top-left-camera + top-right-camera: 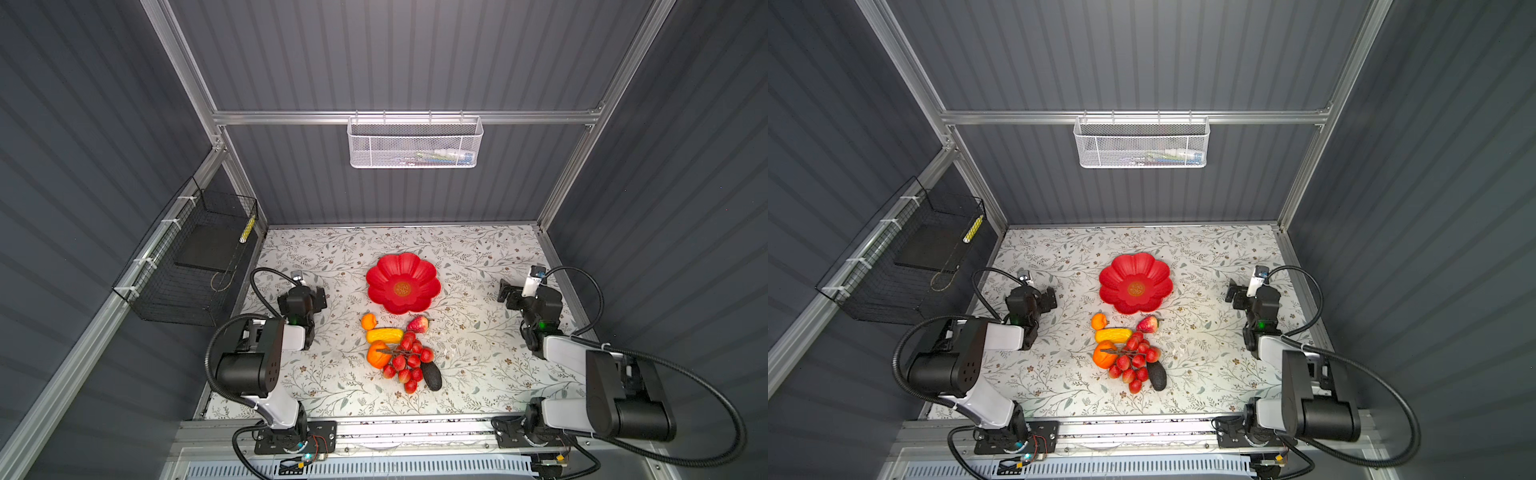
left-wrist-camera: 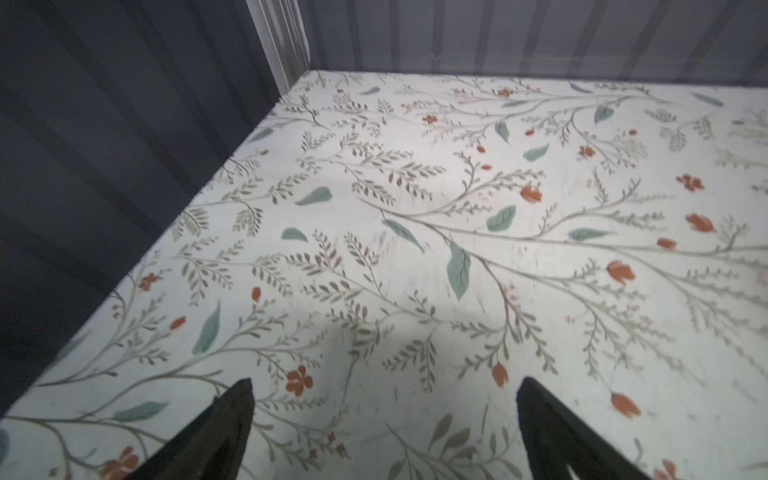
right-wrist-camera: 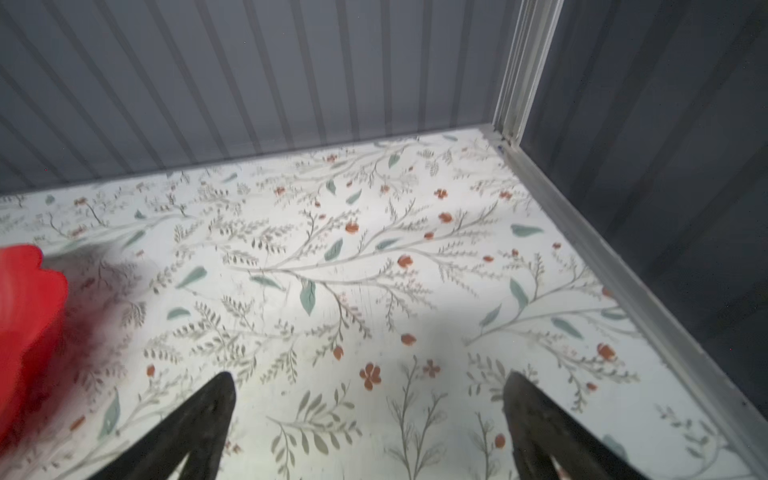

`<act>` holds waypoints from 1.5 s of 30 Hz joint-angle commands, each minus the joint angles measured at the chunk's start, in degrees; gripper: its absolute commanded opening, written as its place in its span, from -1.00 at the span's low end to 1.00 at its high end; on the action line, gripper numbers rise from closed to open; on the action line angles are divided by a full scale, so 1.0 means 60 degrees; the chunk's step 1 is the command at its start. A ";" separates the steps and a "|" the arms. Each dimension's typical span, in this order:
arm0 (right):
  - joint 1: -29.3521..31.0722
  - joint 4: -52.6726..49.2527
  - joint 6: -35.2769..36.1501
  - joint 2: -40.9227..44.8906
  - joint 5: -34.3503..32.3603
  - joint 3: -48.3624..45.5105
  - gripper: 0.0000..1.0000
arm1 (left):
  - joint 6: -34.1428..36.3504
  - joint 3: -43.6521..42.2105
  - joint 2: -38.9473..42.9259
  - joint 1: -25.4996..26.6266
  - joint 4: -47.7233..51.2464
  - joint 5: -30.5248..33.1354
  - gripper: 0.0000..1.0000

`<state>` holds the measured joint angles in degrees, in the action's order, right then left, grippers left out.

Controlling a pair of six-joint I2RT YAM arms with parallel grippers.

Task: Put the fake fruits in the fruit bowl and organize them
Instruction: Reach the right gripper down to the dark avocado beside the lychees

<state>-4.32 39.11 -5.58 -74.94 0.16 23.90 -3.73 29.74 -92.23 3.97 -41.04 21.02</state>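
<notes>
left gripper [image 2: 384, 386] is spread wide, holding nothing. right gripper [image 3: 370, 378] too. between them sits the red fruit bowl [image 1: 386, 270]. the fake fruits [image 1: 409, 361] lie a bit nearer, outside it. the yellow fruit [image 1: 384, 335] lies sideways, one end toward each arm.

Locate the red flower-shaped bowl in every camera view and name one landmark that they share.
In a top view: the red bowl sits mid-table, beyond the fruits.
In a top view: the same spot, beyond the same pile.
Left wrist: not in it.
Right wrist: only a blurred petalled edge, cut off by the frame.
Shared landmark: the flowered table cover.
</notes>
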 commanded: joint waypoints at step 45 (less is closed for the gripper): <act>1.0426 -1.1322 -0.4398 0.1698 0.0608 0.2605 0.66 | -0.0419 0.4215 0.2963 0.0965 0.8163 -0.3607 0.91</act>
<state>56.82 -28.40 -30.37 -61.43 4.91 35.99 -8.03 54.65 -74.06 9.93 7.90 -2.46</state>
